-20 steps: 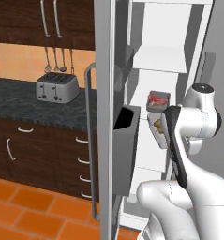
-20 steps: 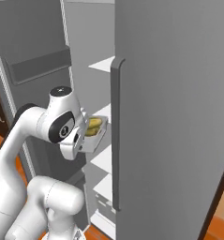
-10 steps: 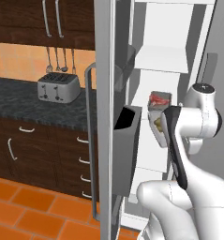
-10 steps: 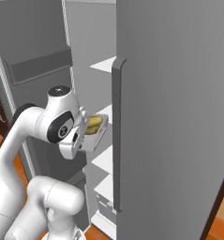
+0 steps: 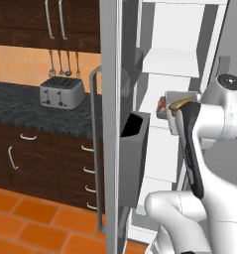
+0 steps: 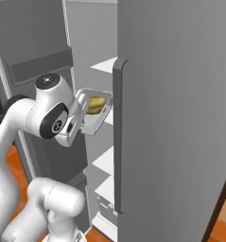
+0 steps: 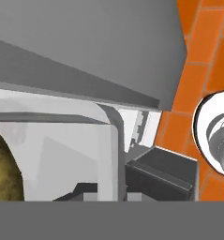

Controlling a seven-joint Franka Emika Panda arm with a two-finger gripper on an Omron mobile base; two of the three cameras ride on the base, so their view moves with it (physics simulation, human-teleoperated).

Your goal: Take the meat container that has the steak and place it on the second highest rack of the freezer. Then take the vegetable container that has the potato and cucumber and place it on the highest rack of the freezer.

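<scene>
White freezer racks (image 5: pixel 170 62), meat container (image 5: pixel 165 105)

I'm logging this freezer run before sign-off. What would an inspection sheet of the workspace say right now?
Surface: white freezer racks, door open.
Job's things: vegetable container raised in front of the racks, potato inside; something red behind it, unclear.
Clutter: nothing seen.
Claw: at the container's rim; holding it.
Cables: nothing seen.
Surroundings: toaster on dark counter, hanging utensils, orange tile floor.
</scene>
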